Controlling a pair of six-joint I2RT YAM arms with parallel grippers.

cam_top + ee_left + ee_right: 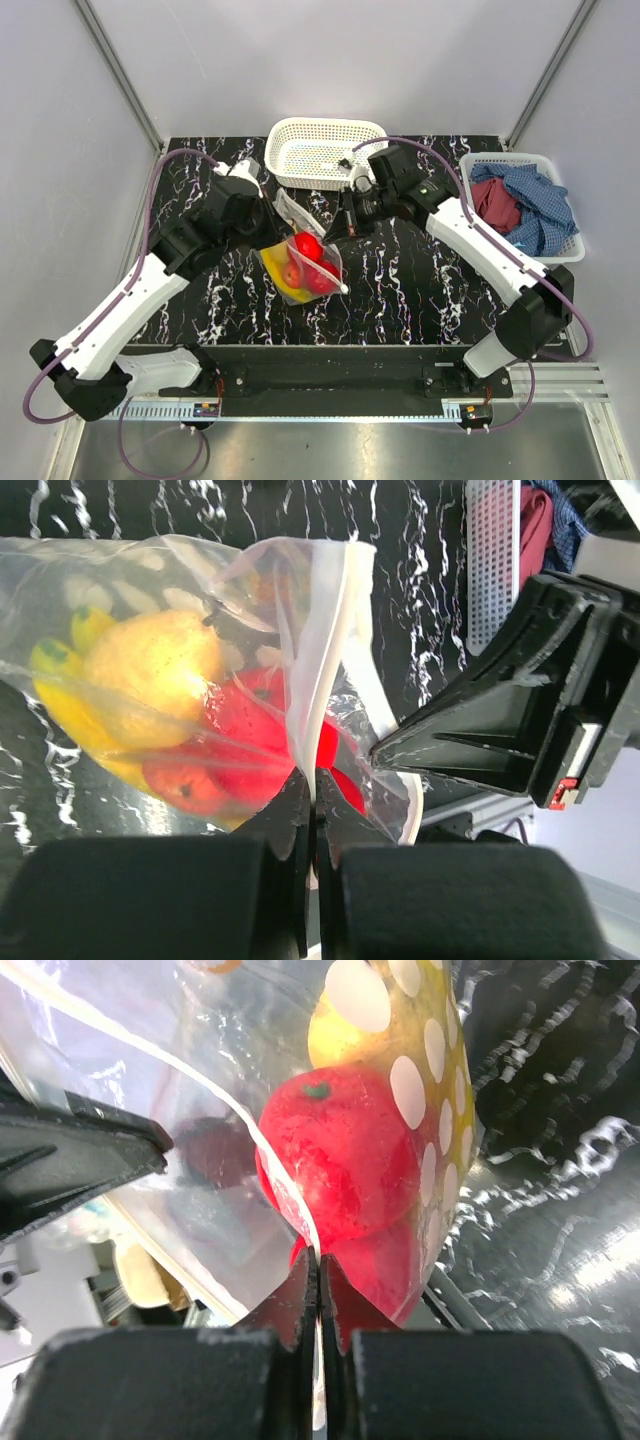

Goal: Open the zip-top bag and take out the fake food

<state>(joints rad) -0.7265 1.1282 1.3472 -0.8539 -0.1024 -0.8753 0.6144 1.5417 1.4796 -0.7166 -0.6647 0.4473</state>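
Observation:
The zip-top bag, clear with white dots, hangs between my two grippers over the black marbled table. Inside it is the fake food: a yellow banana bunch, a yellow-orange round fruit and red apples. My left gripper is shut on one white lip of the bag's mouth. From the other side, my right gripper pinches the opposite lip, just below a red apple. In the top view the left gripper and right gripper flank the bag's far edge.
A white mesh basket stands at the back middle of the table. A second white basket at the right holds red and blue cloths. Grey walls close in the sides and back.

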